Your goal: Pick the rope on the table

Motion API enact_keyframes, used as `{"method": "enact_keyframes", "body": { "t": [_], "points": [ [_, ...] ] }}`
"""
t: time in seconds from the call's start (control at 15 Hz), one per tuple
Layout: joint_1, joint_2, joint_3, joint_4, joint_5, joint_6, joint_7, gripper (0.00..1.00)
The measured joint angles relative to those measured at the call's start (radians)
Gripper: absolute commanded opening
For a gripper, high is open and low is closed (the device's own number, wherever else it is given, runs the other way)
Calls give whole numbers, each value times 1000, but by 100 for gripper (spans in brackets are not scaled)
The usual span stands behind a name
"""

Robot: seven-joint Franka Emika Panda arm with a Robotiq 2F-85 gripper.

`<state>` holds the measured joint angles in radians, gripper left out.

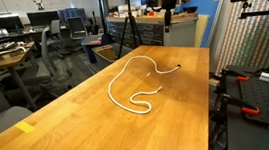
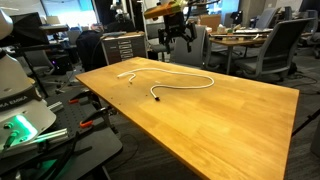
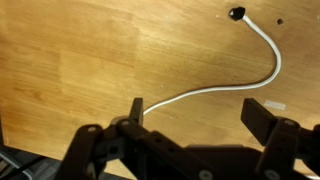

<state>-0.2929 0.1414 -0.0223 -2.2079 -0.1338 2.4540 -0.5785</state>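
Observation:
The rope (image 1: 115,85) is a thin white cord lying in loose curves on the light wooden table (image 1: 81,141), with a small dark tip (image 1: 179,68). In both exterior views it lies flat on the table (image 2: 240,130), the rope (image 2: 210,80) bending back toward the near edge. My gripper (image 2: 176,46) hangs well above the far end of the table, open and empty. In the wrist view the gripper (image 3: 198,110) looks down on the rope (image 3: 218,90), which runs from the left finger (image 3: 135,108) up to the dark tip (image 3: 237,13). Nothing touches the rope.
A yellow tape mark (image 1: 25,127) sits near one table edge. A tripod (image 1: 125,36) and a grey cabinet (image 2: 125,45) stand beyond the far end. Office chairs and desks (image 1: 31,51) fill the background. Equipment with a green light (image 2: 20,130) stands beside the table.

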Motion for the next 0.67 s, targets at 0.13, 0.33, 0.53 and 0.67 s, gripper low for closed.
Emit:
{"method": "enact_keyframes", "body": {
  "t": [0.13,0.33,0.53,0.67],
  "points": [
    [16,12,-6,-1,-4,3,3,100],
    [40,13,8,-19,105,-43,-131,100],
    [81,1,48,-43,270,-98,-276,100],
    [118,-16,80,-70,387,-121,-354,100]
  ]
}}
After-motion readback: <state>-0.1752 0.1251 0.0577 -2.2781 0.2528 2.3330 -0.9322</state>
